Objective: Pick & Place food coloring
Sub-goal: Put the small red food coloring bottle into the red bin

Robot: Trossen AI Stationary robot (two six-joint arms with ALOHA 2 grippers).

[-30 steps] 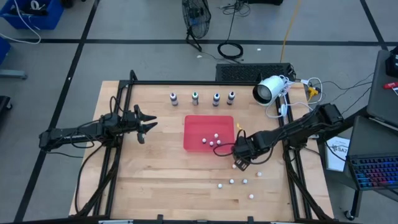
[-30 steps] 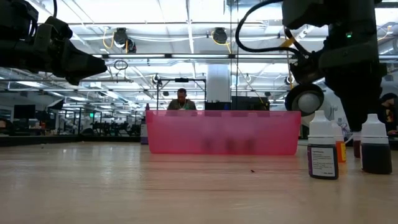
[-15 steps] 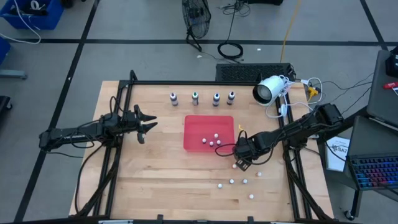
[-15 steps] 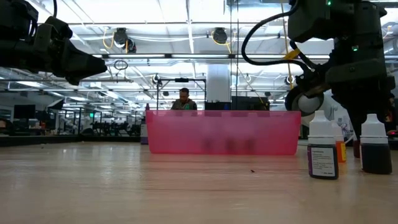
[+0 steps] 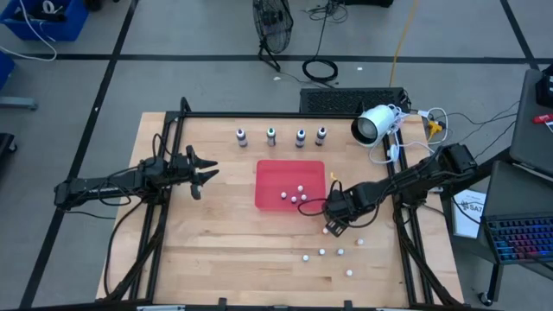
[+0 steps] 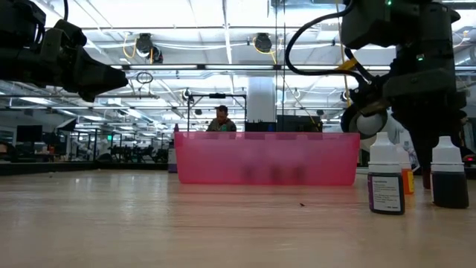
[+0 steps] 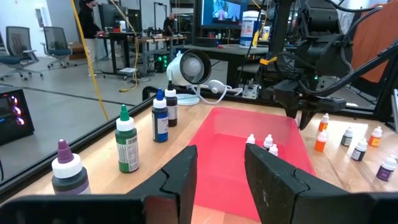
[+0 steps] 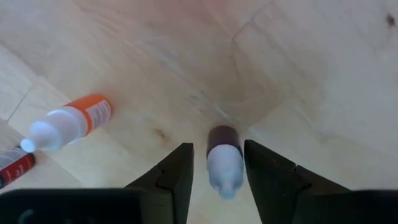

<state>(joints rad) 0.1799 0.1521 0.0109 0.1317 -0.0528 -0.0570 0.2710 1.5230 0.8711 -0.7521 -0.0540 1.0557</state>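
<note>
Four food coloring bottles point(image 5: 281, 136) stand upright in a row near the table's far edge; the left wrist view shows their purple point(image 7: 65, 171), green point(image 7: 126, 146) and blue point(image 7: 160, 118) tops. My right gripper point(image 5: 331, 228) hovers just off the red tray's near right corner, pointing down and open. Its fingers stand on either side of a small dark-red bottle with a white cap point(image 8: 224, 155). Whether a finger touches that bottle, I cannot tell. My left gripper point(image 5: 206, 173) waits open, left of the tray.
The red tray point(image 5: 259, 186) sits mid-table with a few white-capped bottles inside point(image 7: 268, 142). Several more small bottles stand on the wood right of and nearer than the tray, an orange one point(image 8: 68, 124) among them. A white lamp point(image 5: 373, 125) sits at the far right.
My right arm has moved down slightly in the low view. Nothing else has visibly moved.
</note>
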